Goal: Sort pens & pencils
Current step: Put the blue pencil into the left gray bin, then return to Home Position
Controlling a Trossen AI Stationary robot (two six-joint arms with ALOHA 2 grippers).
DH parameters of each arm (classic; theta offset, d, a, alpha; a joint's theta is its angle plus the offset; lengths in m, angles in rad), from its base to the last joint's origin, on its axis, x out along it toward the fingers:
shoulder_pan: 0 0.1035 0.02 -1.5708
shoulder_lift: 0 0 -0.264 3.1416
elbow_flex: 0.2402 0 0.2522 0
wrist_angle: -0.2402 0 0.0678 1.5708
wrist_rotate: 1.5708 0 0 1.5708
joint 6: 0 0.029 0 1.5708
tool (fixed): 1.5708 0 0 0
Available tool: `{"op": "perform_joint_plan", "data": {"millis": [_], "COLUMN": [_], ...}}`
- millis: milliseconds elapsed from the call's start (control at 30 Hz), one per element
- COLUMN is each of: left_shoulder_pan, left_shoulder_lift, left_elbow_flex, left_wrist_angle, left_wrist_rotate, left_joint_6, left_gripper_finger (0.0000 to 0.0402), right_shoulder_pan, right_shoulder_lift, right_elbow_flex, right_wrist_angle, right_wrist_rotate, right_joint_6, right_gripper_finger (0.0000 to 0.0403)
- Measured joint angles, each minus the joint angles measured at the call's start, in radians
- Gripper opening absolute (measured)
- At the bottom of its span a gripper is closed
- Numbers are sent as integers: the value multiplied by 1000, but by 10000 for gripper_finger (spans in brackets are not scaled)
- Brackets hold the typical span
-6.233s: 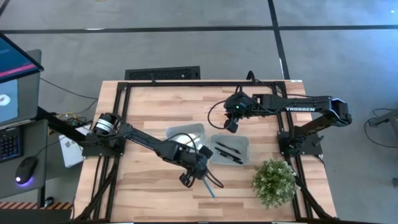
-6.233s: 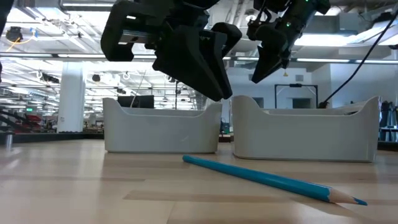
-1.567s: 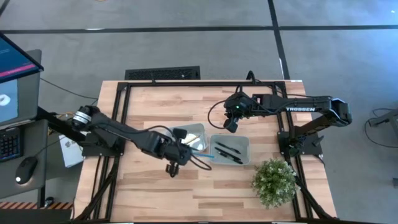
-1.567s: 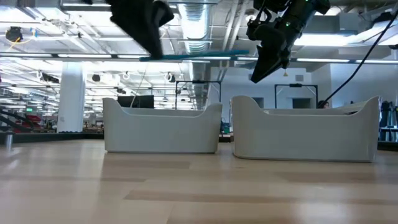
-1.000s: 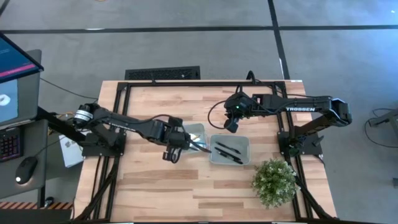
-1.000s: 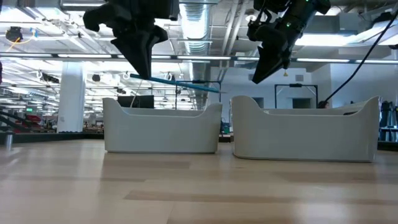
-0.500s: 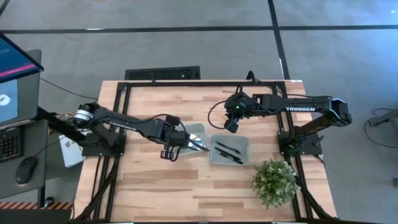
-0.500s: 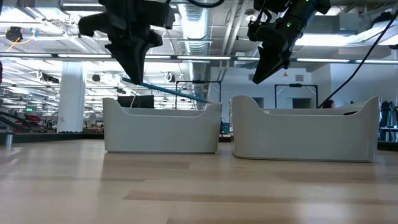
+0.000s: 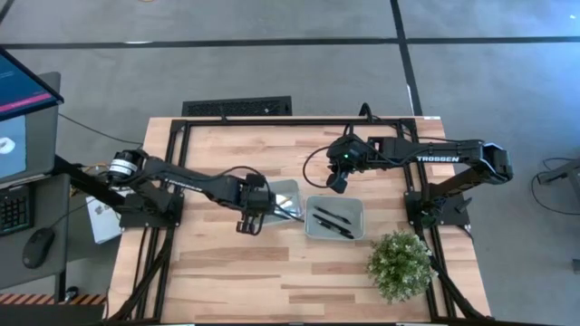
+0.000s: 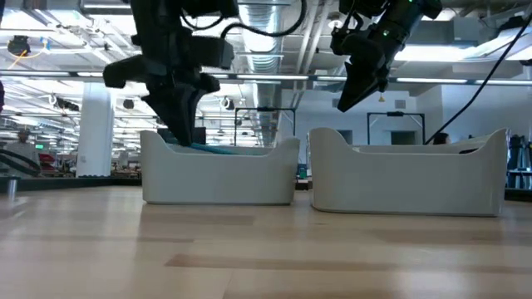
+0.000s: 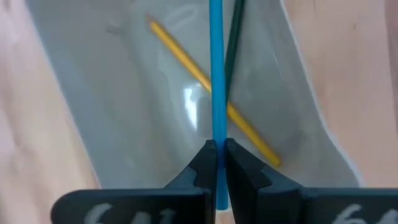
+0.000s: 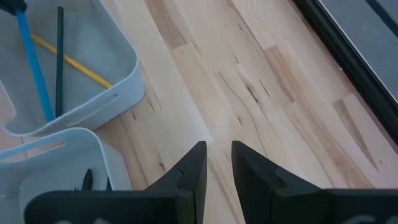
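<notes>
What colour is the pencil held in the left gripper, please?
Blue pencil, held in the left gripper; clearest in the left wrist view.

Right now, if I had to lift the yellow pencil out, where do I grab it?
Probably come from straight above, closing across the yellow pencil at a bare end stretch: it lies flat, and the blue pencil and green pencil cross its middle.

Pale wooden tabletop [image 9: 227, 263]; small green potted plant [image 9: 400, 263] at one corner. Black keyboard [image 9: 237, 107] on grey floor beyond.
</notes>
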Motion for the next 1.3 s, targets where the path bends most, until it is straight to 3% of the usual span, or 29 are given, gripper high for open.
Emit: {"op": "perform_joint_plan", "data": {"millis": [467,700,933,1133,1300], "left_shoulder_pan": [64,64,64,64,64], "left_shoulder_lift": [0,0,0,-2,-87], "left_elbow_flex": [-86,-86,-86,-79,-76], "left_wrist_angle": [53,55,55,-18,-42], "left_wrist_rotate": [27,149,75,35,34], "left_joint_6": [-43,-16,-41,-55,-74], "left_gripper_finger": [7,41,77,82,82], "right_shoulder_pan": [-1,-1,-1,-1,-1], "right_shoulder_lift": [0,0,0,-3,-50], "right_elbow_flex": [0,0,0,0,0], "right_wrist_angle": [6,6,8,-10,-46], "right_wrist_rotate": [0,0,0,0,0], "right_joint_6": [0,0,0,-1,-1], "right_gripper_finger": [95,95,95,95,95]}}
